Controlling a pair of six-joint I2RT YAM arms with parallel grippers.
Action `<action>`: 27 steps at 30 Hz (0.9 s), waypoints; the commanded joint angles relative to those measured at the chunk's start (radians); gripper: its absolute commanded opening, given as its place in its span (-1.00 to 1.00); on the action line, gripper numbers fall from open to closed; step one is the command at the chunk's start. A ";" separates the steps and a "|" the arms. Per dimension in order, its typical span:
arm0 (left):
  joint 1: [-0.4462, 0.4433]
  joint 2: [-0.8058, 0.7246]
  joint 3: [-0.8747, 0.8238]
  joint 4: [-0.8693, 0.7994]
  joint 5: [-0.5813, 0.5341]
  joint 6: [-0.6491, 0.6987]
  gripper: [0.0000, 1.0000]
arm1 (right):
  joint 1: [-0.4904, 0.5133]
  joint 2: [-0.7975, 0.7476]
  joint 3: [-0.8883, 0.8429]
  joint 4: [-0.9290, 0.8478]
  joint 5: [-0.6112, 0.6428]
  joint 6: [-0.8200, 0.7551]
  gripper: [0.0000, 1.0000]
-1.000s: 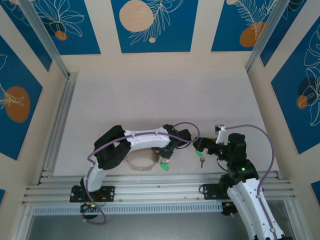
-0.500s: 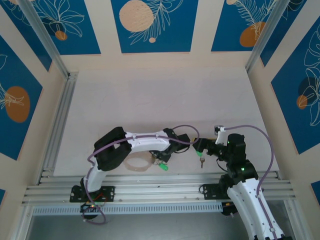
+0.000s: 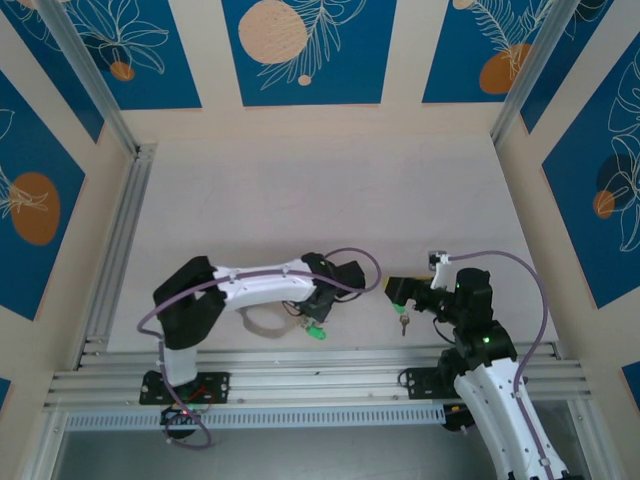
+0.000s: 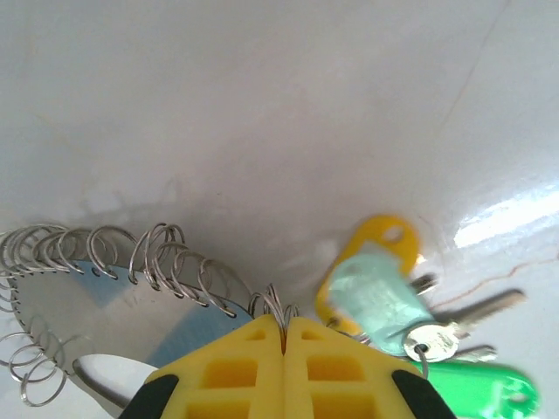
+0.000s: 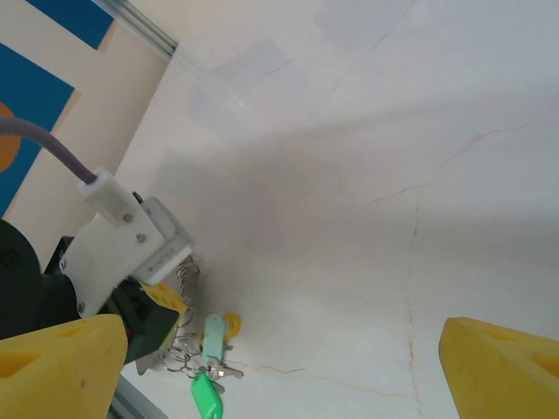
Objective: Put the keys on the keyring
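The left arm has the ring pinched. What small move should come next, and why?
Probably lower the right gripper onto the loose key and close on it. Its jaws stand wide open and empty, and that key lies alone on the table beside it, while the left gripper is shut on the keyring, where other tagged keys already hang.

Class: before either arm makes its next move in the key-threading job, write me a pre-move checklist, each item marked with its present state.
1. Left gripper shut on the thin coiled-wire keyring: ok.
2. Cluster of silver keys with yellow and green oval tags lying clear of the pinch: ok.
3. Right gripper open, holding nothing: ok.
4. Small loose key picked up off the pale table: not ok; it lies near the right gripper.
5. Keyring's opening located: cannot tell.
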 commanded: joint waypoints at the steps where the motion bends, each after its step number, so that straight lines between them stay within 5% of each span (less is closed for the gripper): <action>1: 0.046 -0.135 -0.054 0.067 0.067 0.047 -1.00 | 0.012 -0.026 0.000 0.029 -0.062 -0.016 0.85; 7: 0.103 -0.393 -0.172 0.208 0.192 0.178 -1.00 | 0.087 -0.025 -0.012 0.142 -0.163 -0.017 0.79; 14: 0.135 -0.666 -0.296 0.363 0.330 0.289 -1.00 | 0.331 0.112 0.020 0.355 -0.148 -0.052 0.54; 20: 0.159 -0.744 -0.315 0.403 0.403 0.326 -1.00 | 0.517 0.434 0.168 0.475 -0.161 -0.157 0.26; 27: 0.166 -0.788 -0.331 0.463 0.455 0.344 -1.00 | 0.576 0.613 0.262 0.608 -0.252 -0.156 -0.20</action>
